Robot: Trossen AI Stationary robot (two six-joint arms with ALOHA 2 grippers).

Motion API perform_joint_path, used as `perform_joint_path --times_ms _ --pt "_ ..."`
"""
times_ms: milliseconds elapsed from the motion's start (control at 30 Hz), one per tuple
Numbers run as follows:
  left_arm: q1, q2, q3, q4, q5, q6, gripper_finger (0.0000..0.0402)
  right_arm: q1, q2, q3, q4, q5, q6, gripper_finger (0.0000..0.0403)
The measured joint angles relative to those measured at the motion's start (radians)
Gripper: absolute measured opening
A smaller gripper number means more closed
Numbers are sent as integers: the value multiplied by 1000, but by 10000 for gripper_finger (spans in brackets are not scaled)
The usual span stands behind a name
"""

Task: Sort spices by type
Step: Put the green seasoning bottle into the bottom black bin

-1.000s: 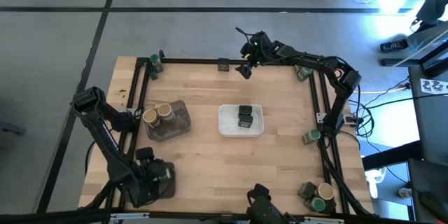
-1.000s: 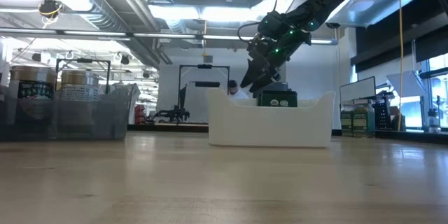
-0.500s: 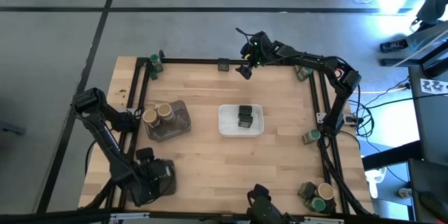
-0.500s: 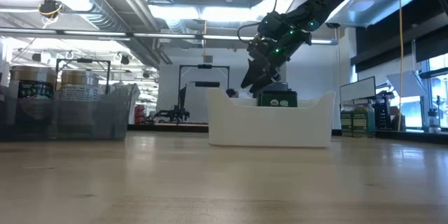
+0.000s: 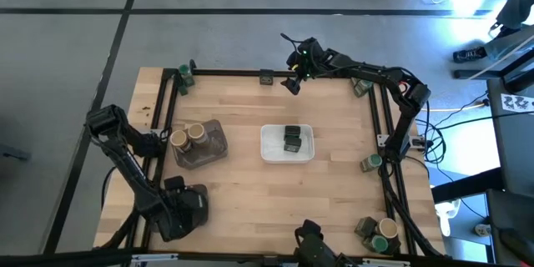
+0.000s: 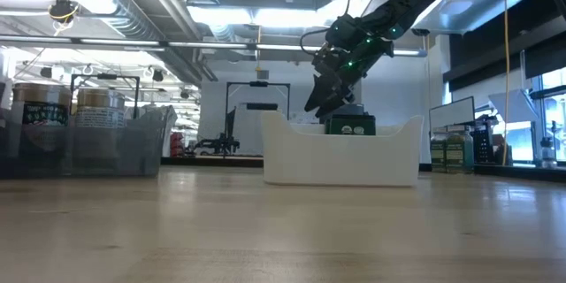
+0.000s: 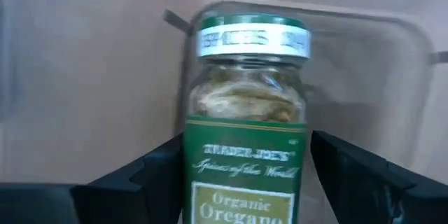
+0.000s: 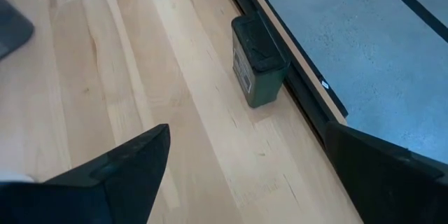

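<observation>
One camera looks straight down, one level across the table, both sharing the white tray [image 5: 287,143].

A light wooden table [image 5: 250,183] framed by black rails is seen from above. On it are set a white tray [image 5: 287,155] at the middle, a dark grey tray [image 5: 213,146] to its left, and a dark squarish tin [image 8: 257,61] by the far rail.
</observation>
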Motion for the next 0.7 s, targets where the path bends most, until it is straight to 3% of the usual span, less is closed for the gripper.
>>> perform_joint_path --times_ms 233,700 --pt "0 -1 0 0 -1 4 192 0 0 0 -4 0 0 376" --pt "2 -70 93 -155 -35 4 192 0 0 0 2 11 14 376"
